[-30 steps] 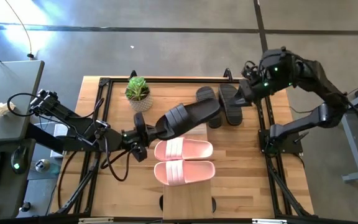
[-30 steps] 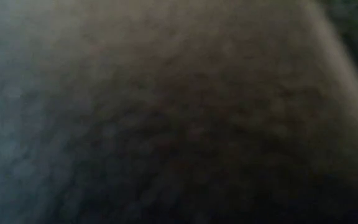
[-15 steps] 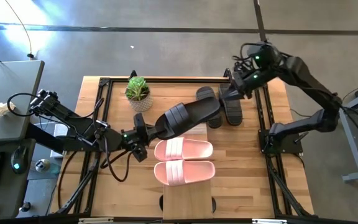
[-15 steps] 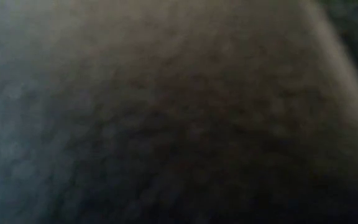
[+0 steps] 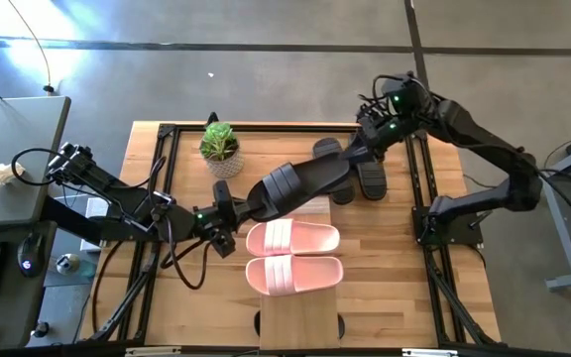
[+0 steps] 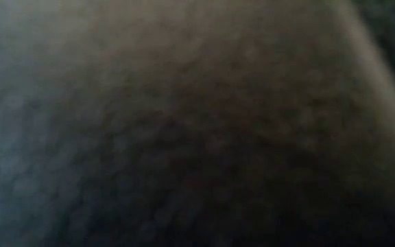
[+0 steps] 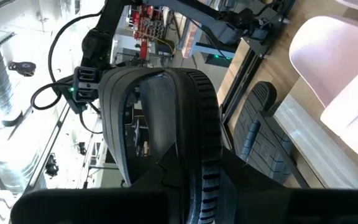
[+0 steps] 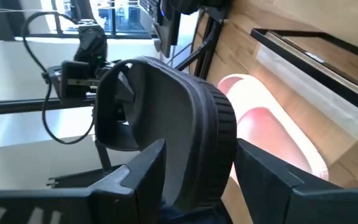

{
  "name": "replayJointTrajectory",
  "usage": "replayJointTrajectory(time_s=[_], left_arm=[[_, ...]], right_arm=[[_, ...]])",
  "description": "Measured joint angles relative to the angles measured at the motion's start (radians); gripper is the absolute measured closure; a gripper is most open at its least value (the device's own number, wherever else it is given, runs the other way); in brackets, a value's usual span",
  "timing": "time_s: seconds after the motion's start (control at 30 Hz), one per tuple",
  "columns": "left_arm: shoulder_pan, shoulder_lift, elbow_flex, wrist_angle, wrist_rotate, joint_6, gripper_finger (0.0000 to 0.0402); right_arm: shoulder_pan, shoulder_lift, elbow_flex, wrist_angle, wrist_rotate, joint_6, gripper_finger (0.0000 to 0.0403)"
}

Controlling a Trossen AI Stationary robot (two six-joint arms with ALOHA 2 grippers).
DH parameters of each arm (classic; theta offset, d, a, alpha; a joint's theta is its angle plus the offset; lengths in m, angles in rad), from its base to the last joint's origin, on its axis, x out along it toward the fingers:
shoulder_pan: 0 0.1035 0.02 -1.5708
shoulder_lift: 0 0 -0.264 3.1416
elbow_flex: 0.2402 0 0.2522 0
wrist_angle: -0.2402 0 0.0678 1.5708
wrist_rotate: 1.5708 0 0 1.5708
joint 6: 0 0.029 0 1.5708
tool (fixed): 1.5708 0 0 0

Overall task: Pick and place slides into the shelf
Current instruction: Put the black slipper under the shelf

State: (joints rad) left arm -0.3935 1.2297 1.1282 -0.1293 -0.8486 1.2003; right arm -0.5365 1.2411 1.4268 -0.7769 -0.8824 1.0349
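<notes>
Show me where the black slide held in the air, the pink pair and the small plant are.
black slide [image 5: 300,184], high view, on its strap and upper side
pink pair [image 5: 292,256], high view, between the two slides, at their inner edges
small plant [image 5: 219,142], high view, on its green leaves

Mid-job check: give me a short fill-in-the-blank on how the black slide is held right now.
The left end effector is shut on one end of the ____ slide.
The right end effector straddles that slide's ____ end.
Two ____ slides lie on the shelf.
A potted ____ stands on the table.

Missing: black; other; pink; plant
</notes>
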Motion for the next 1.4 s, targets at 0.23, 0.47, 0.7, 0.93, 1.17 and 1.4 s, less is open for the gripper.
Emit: replayJointTrajectory(time_s=[0.23,0.47,0.7,0.93,1.17,1.4], left_arm=[[0.0,0.0,0.0,-0.003,0.001,0.0,0.0374],[0.0,0.0,0.0,-0.001,0.006,-0.062,0.0308],[0.0,0.0,0.0,0.0,-0.088,-0.202,0.0239],[-0.08,-0.007,0.0,0.071,-0.255,-0.229,0.0177],[-0.165,-0.017,0.0,0.125,-0.384,-0.264,0.0159],[-0.19,-0.023,0.0,0.133,-0.426,-0.3,0.0158]], right_arm=[[0.041,0.003,-0.005,0.017,0.01,0.004,0.024],[0.056,0.003,-0.005,0.017,0.039,0.005,0.0342],[0.054,-0.001,-0.005,0.018,0.091,-0.022,0.0373],[0.031,-0.063,-0.005,0.007,0.166,-0.039,0.0373],[-0.005,-0.208,-0.004,-0.159,0.307,-0.047,0.0373],[-0.005,-0.39,-0.002,-0.442,0.42,0.011,0.0373]])
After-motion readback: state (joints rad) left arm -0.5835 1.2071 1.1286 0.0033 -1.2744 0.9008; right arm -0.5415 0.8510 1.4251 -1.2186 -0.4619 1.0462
